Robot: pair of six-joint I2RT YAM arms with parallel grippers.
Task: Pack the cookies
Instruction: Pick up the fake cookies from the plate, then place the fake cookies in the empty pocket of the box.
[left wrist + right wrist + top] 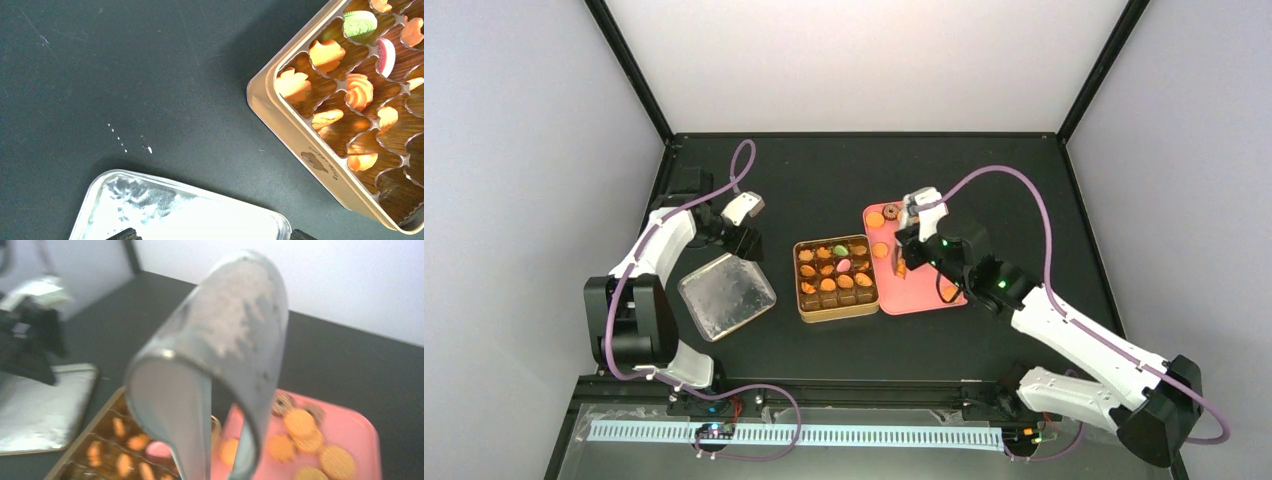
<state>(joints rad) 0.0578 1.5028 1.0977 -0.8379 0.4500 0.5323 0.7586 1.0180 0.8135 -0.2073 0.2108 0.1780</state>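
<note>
Several orange cookies [828, 284], one green [839, 250] and one pink [844, 265], sit in the brown compartmented tin [801, 300]. More cookies [876, 219] lie loose on a pink tray [919, 295]. The left wrist view shows the green cookie [360, 24], the pink cookie [385, 56] and the tin's rim [300, 140]. My right gripper [911, 245] is over the tray's left side, shut on metal tongs [235, 340]. Their looped end fills the right wrist view and hides my fingers; tray cookies [300, 422] show behind. My left gripper [746, 240] is open above the silver lid's far edge.
The silver tin lid [726, 294] lies flat left of the tin and also shows in the left wrist view [190, 220]. The black table is walled by white panels. White crumbs [146, 148] lie on the table near the lid.
</note>
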